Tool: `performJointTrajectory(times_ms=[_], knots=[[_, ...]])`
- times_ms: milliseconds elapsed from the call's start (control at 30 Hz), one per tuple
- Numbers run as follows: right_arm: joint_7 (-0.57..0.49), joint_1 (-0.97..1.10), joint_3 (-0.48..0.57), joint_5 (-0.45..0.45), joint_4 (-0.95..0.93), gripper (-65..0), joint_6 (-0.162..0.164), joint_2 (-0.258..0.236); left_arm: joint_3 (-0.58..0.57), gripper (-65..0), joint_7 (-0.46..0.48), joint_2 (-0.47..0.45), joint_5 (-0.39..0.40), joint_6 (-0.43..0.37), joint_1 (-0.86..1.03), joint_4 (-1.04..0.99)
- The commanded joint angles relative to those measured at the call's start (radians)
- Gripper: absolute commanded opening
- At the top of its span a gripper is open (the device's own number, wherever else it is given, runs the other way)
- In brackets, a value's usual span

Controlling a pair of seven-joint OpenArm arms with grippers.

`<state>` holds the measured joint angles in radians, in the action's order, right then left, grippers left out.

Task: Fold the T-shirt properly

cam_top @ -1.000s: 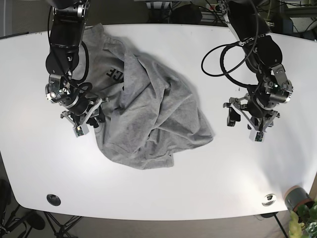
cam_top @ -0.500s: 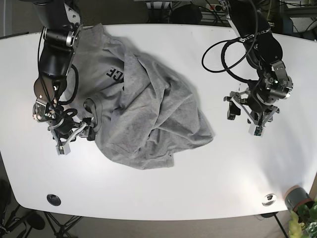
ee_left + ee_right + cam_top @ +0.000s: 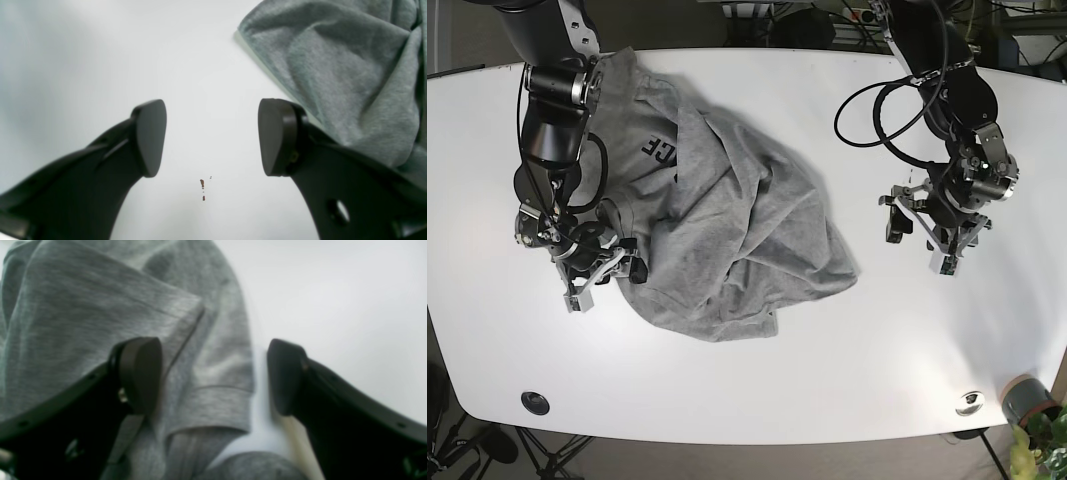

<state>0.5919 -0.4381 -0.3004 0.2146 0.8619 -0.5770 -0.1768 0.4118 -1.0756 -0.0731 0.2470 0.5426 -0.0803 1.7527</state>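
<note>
Shirt (image 3: 727,225) is lying crumpled in a heap on the white surface (image 3: 907,340), left of centre in the base view, with dark lettering (image 3: 658,152) showing near its far-left part. No flat panel is showing yet, so folding proper is not started; judging from this, the cloth first needs spreading.

Right hand (image 3: 600,270) is sitting low at the heap's left edge. In the right wrist view the right hand (image 3: 213,376) is standing wide open, one finger over the grey cloth, the other over bare surface. A hemmed edge, probably a sleeve (image 3: 213,400), is lying between the fingers. The placement is reading as a straddle of that hem, set up to pinch it and draw it out leftward. Whether the fingers are touching the cloth I cannot tell; nothing is gripped.

Left hand (image 3: 919,238) is hanging over bare surface to the right of the heap, apart from it in the base view. In the left wrist view the left hand (image 3: 212,138) is also standing wide open and holding nothing. The shirt's right edge (image 3: 333,66) is lying just beside one finger (image 3: 278,136), not between the pair. A few small brown specks (image 3: 202,186) are showing on the surface in the gap. Likely it is waiting or lining up for the shirt's right edge.

Risk, as judged: the pinch may be catching more than one layer at the sleeve, dragging the heap instead of opening it.
</note>
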Motion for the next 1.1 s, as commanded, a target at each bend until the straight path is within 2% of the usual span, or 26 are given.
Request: performJointTrajectory(times_ms=[0,67,200,267,367,400,433,500,533,733,933,1067], knots=[[0.006,-0.014,-0.001,0.001,0.012,-17.6,-0.002,0.001,0.000,-24.7,0.021,-0.008,0.013,0.004,-0.017,0.016],[0.006,0.003,0.000,-0.005,0.016,-17.6,-0.002,0.023,0.000,-24.7,0.021,-0.008,0.012,0.004,-0.017,0.014],[0.006,0.009,0.000,-0.001,0.016,-17.9,-0.002,0.029,0.000,-24.4,0.021,-0.008,0.012,-0.002,-0.020,0.014],[0.006,0.011,0.000,-0.001,0.016,-21.2,-0.002,0.029,0.000,-24.3,0.021,-0.008,0.012,-0.002,-0.025,0.008],[0.006,0.011,0.000,-0.001,0.016,-34.9,-0.002,0.029,-0.004,-24.3,0.021,-0.004,0.012,-0.003,-0.034,-0.037],[0.004,0.011,0.000,-0.001,0.016,-43.3,-0.002,0.029,-0.006,-24.2,0.021,-0.004,0.012,-0.003,-0.057,-0.058],[0.003,0.009,0.000,-0.001,0.016,-48.0,-0.002,0.029,-0.006,-24.2,0.021,-0.003,0.012,-0.003,-0.072,-0.072],[0.003,0.006,0.000,-0.001,0.016,-61.5,-0.002,0.027,-0.006,-24.2,0.021,-0.001,0.012,-0.003,-0.108,-0.116],[0.003,0.006,0.000,-0.001,0.018,-65.0,-0.002,0.026,-0.008,-24.2,0.021,-0.001,0.012,-0.003,-0.121,-0.138],[0.003,0.011,0.000,-0.001,0.069,-65.0,-0.002,0.023,-0.008,-24.2,0.027,0.000,0.012,-0.003,-0.226,-0.311],[0.004,0.012,0.000,-0.004,0.095,-65.0,-0.002,0.026,-0.012,-24.2,0.124,0.002,0.016,0.003,-0.313,-0.528],[0.004,0.012,0.000,-0.001,0.093,-65.0,-0.002,0.026,-0.077,-24.2,0.176,0.002,0.019,0.004,-0.353,-0.644]])
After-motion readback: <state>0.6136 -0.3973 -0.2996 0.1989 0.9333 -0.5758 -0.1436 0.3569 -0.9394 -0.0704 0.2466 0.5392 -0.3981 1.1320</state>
